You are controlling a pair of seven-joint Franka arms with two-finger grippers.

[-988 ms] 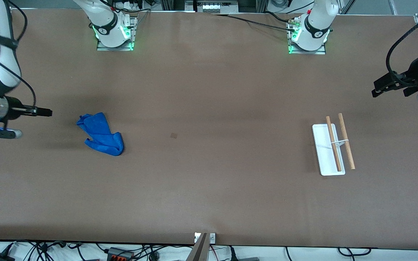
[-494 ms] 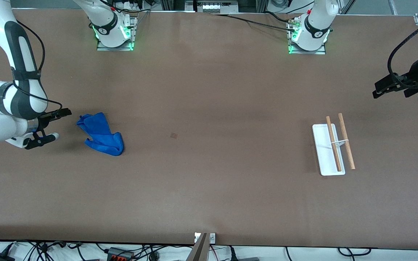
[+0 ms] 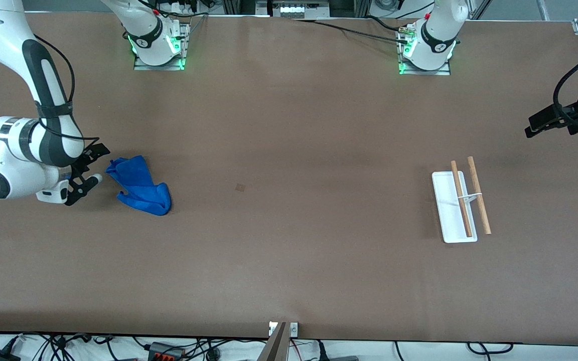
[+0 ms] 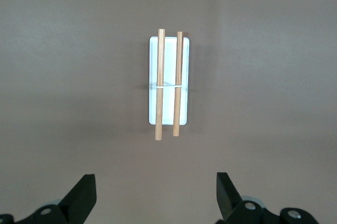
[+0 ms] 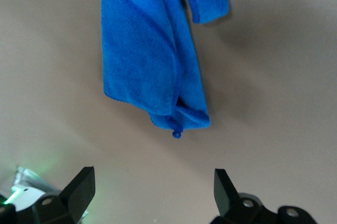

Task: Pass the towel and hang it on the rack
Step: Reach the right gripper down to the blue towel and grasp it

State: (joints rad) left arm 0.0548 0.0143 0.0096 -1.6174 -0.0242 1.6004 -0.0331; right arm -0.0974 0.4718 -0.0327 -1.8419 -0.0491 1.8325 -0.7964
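Observation:
The blue towel (image 3: 140, 185) lies crumpled on the brown table toward the right arm's end. My right gripper (image 3: 92, 168) hangs low just beside it, open and holding nothing. In the right wrist view the towel (image 5: 152, 60) lies ahead of the open right gripper (image 5: 152, 187), apart from both fingers. The rack (image 3: 449, 210) stands toward the left arm's end, a white base with two wooden rods. My left gripper (image 3: 530, 128) is open in the air near that end's table edge. The left wrist view shows the rack (image 4: 160, 84) well ahead of the open left gripper (image 4: 156, 192).
The two arm bases (image 3: 158, 45) (image 3: 427, 47) stand along the table edge farthest from the front camera. A small dark mark (image 3: 240, 187) is on the table between towel and rack. Cables (image 3: 168, 348) run under the nearest edge.
My right arm has swung in from the table's end and brought its gripper close beside the towel. The left gripper has drifted slightly outward toward its end. Towel and rack have not moved.

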